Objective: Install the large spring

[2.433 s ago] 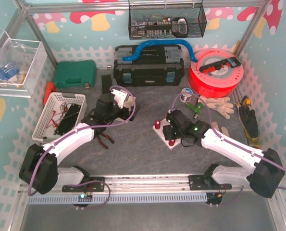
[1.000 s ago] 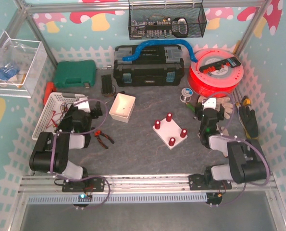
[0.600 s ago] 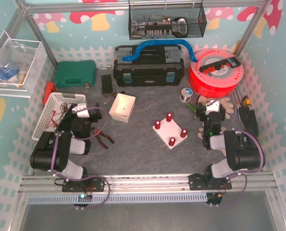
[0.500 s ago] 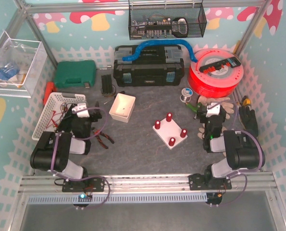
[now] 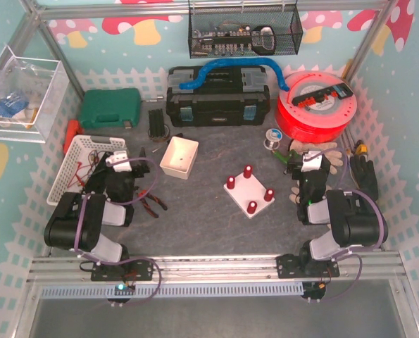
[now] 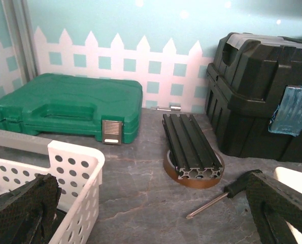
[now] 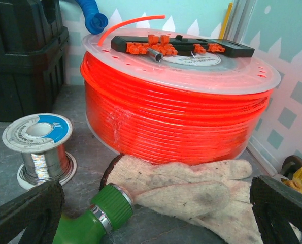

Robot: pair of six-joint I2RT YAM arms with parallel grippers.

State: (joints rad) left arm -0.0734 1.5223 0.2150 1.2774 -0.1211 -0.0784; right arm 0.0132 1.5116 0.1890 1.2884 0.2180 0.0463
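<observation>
From above: white block point(image 5: 250, 193) with four red pegs sits between left gripper point(image 5: 112, 158) and right gripper point(image 5: 306, 158); spring too small to discern. Left wrist: fingers point(image 6: 24, 208) spread wide, facing green case point(image 6: 69, 104). Right wrist: fingers point(image 7: 283, 207) spread wide, facing orange spool point(image 7: 176, 122).

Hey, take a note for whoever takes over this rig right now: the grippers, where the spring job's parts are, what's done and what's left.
Left gripper: jaws open, empty, parked by the white basket, facing the green case.
Right gripper: jaws open, empty, parked over the work gloves, facing the orange spool.
Parts: the white plate with four red posts sits mid-table, apart from both arms. The small white box lies behind it to the left.
Done: cannot tell. No large spring can be made out, on a post or loose.
Left: check the posts up close. If the spring is not on, find and fit it.
</observation>
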